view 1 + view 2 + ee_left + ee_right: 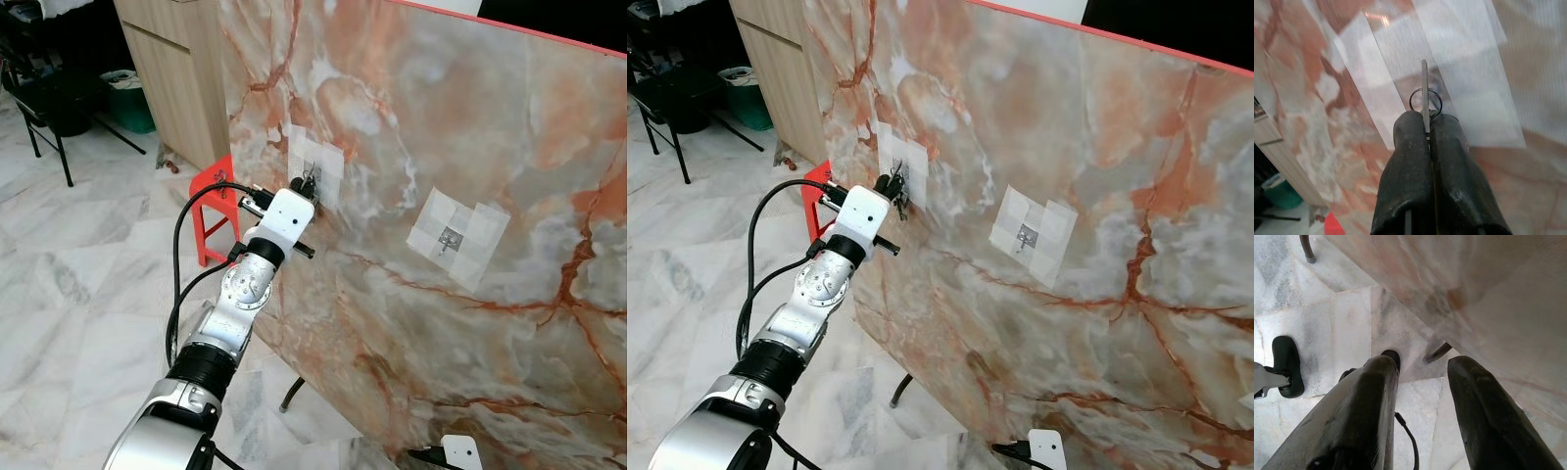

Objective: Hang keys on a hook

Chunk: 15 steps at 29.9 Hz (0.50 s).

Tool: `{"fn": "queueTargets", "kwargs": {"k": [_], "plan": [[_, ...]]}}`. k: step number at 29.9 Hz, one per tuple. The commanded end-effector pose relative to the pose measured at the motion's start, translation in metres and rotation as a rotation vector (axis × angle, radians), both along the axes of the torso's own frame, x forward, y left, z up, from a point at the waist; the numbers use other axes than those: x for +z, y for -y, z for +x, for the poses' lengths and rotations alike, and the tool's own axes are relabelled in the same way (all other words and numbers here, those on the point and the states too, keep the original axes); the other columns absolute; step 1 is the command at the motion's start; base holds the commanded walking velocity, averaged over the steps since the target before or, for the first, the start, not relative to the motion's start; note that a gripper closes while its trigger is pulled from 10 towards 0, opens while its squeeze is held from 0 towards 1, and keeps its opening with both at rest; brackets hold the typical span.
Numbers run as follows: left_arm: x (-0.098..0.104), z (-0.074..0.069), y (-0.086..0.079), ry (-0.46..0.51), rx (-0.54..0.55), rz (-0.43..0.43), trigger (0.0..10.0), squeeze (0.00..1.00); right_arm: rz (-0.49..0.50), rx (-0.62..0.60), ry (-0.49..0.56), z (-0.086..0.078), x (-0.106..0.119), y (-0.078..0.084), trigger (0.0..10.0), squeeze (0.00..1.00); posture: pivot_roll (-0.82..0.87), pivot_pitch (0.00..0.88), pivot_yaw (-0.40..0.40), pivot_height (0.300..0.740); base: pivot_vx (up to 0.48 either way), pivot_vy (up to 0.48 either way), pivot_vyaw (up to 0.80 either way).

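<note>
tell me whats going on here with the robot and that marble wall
The robot's left gripper is shut on a key ring, holding it up against the taped hook on the marble panel. A second taped hook sits further right. The right gripper hangs open, low beside the panel.

- You saw a glossy marble-look panel [470,127], pink and grey with rust veins
- Your left gripper [1426,128] had matt black, rubbery-looking fingers [1410,166], slightly scuffed
- The key [1424,93] and its ring looked like thin bare metal
- Translucent tape patches [458,235] were shiny
- The floor [78,294] was polished marble tile
- The cabinet [176,69] looked like matt wood
</note>
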<state>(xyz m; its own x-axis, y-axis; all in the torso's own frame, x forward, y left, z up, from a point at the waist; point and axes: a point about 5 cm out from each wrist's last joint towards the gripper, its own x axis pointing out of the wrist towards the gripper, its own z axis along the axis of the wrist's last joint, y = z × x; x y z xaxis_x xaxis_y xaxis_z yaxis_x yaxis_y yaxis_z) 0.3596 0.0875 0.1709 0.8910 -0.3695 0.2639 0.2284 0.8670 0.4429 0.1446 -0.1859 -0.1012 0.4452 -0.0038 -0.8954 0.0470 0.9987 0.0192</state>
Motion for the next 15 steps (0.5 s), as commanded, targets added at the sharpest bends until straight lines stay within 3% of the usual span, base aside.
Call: {"fn": "queueTargets", "kwargs": {"k": [1, 15], "plan": [[0.0049, 0.0, 0.0069, 0.011, -0.044, -0.006, 10.0, 0.0, -0.006, 0.0, -0.005, -0.001, -0.0001, 0.0025, 10.0, 0.0, -0.08, 0.018, -0.068, 0.74, 0.0, 0.0, 0.0], [0.0019, -0.0034, 0.0067, -0.003, -0.066, -0.002, 10.0, 0.0, -0.006, 0.001, -0.005, -0.0007, 0.0, 0.0027, 10.0, 0.0, -0.07, 0.023, -0.071, 0.74, 0.0, 0.0, 0.0]]}}
